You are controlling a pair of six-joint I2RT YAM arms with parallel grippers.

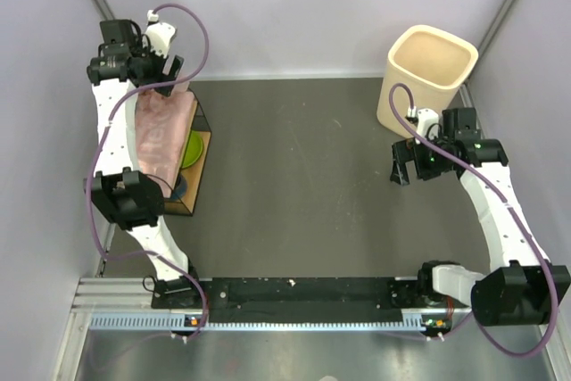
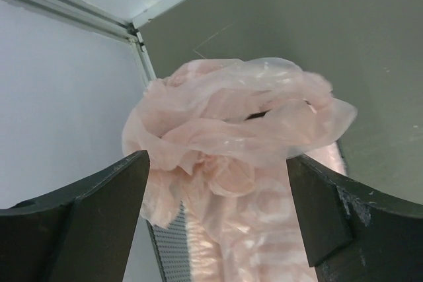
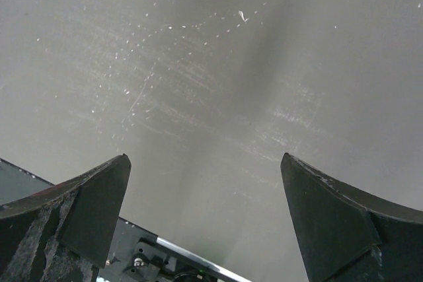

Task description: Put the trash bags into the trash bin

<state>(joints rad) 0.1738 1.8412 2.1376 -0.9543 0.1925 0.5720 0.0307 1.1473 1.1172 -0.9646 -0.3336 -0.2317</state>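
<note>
Wide open, both the left tool [image 1: 173, 67] and the right tool [image 1: 412, 171].
From above, the trash bags [image 1: 161, 131] lie over a dark box [image 1: 198, 186] at left, the trash bin [image 1: 393, 100] far right. Left wrist: the trash bags [image 2: 231, 120] bunch up before its spread fingers [image 2: 99, 216]. Right wrist: bare surface [image 3: 211, 64].

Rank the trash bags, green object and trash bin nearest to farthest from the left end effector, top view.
1. trash bags, far left, at the left end effector
2. green object, left, in the box
3. trash bin, far right corner
</note>
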